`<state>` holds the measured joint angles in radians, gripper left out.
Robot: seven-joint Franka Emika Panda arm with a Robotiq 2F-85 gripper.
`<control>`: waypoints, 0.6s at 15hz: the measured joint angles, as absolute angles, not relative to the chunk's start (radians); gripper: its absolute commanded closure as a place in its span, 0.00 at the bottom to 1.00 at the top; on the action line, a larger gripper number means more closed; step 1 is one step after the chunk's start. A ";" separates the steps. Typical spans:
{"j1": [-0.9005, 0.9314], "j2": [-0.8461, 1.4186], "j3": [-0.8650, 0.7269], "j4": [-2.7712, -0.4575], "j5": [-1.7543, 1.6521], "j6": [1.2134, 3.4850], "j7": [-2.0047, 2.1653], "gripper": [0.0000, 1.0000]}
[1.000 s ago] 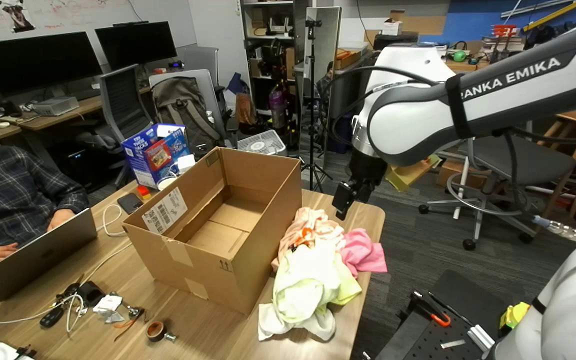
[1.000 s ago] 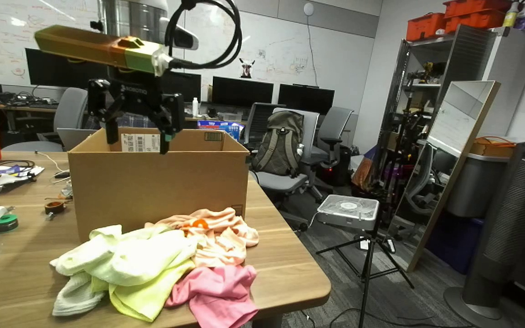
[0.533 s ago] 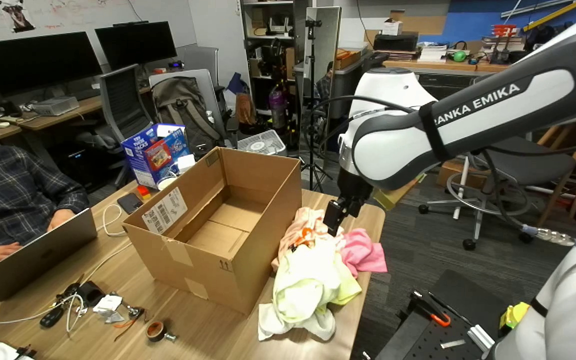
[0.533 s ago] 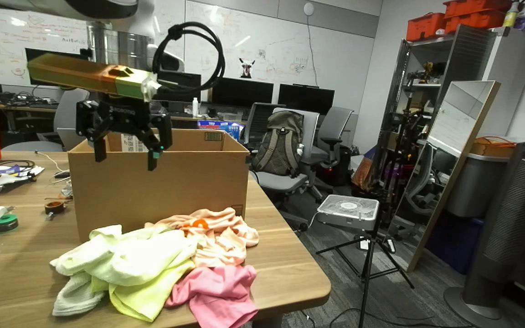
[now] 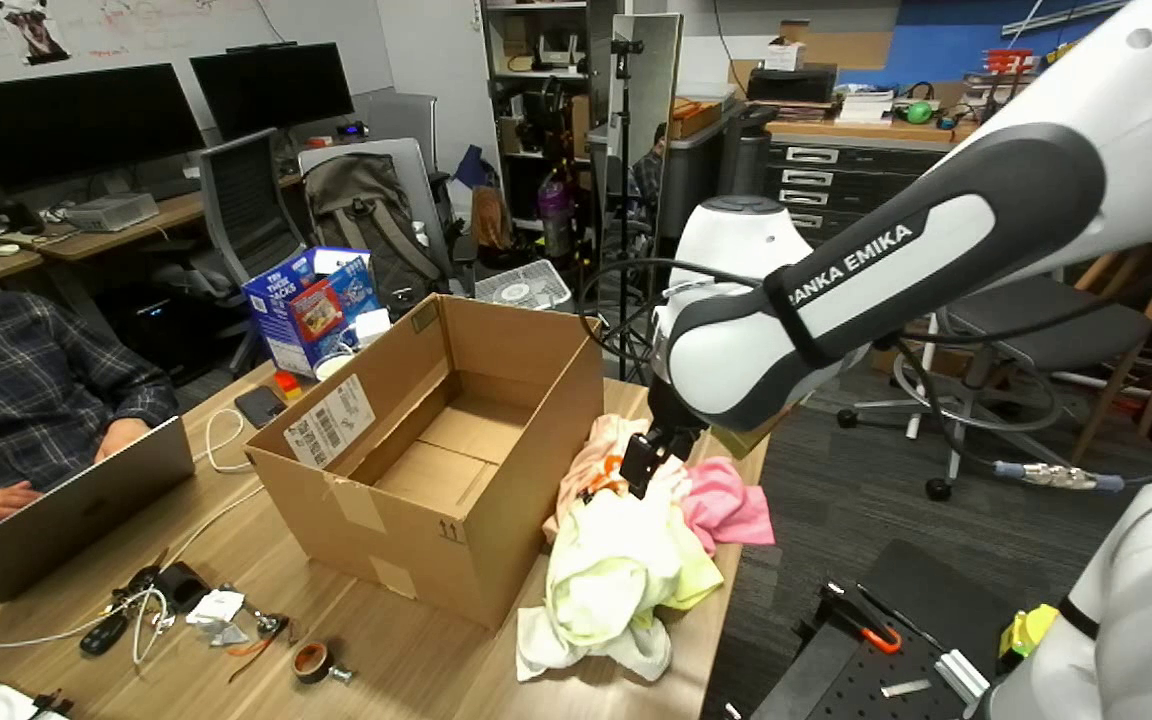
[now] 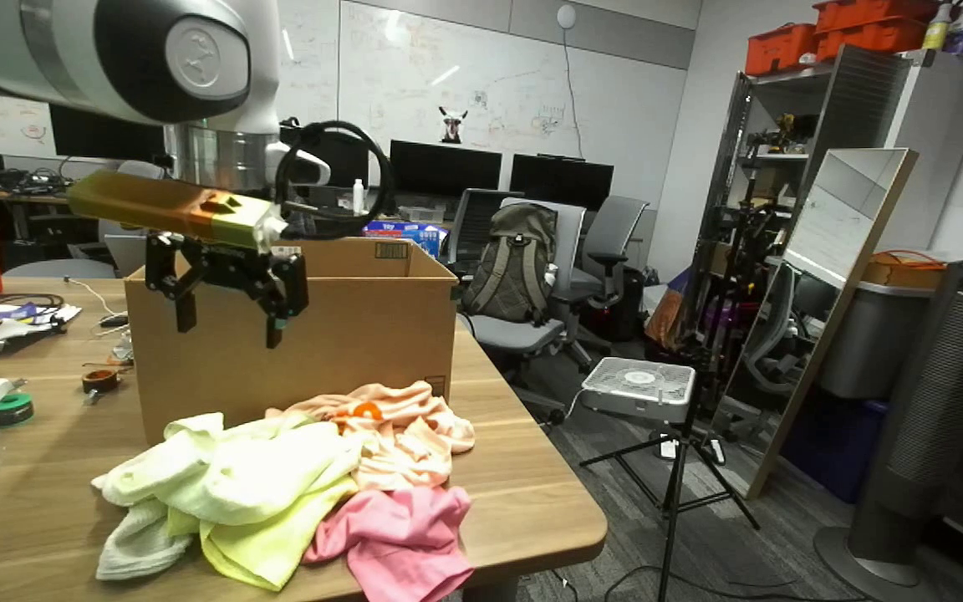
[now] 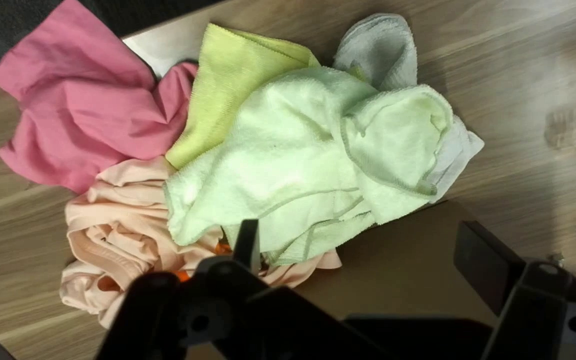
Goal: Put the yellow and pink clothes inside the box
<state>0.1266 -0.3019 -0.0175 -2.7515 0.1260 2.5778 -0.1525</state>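
Apparently approach step: gripper hangs spread wide, holding nothing. Yellow cloth and pink cloth lie on table outside box. Next move likely calls for lowering onto one, then pinching.

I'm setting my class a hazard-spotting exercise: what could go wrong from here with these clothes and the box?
The pale green cloth lies over part of the yellow cloth, so the open gripper might lift both. The pink cloth overhangs the table and could slip off if nudged. The box stands right alongside, so the gripper might bump its wall.
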 measured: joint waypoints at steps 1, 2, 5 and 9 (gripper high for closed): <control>0.127 -0.277 -0.017 -2.752 0.126 2.607 -0.153 0.00; 0.127 -0.254 -0.017 -2.753 0.126 2.635 -0.153 0.00; 0.127 -0.189 -0.018 -2.754 0.126 2.708 -0.154 0.00; 0.126 -0.117 -0.018 -2.754 0.126 2.775 -0.160 0.00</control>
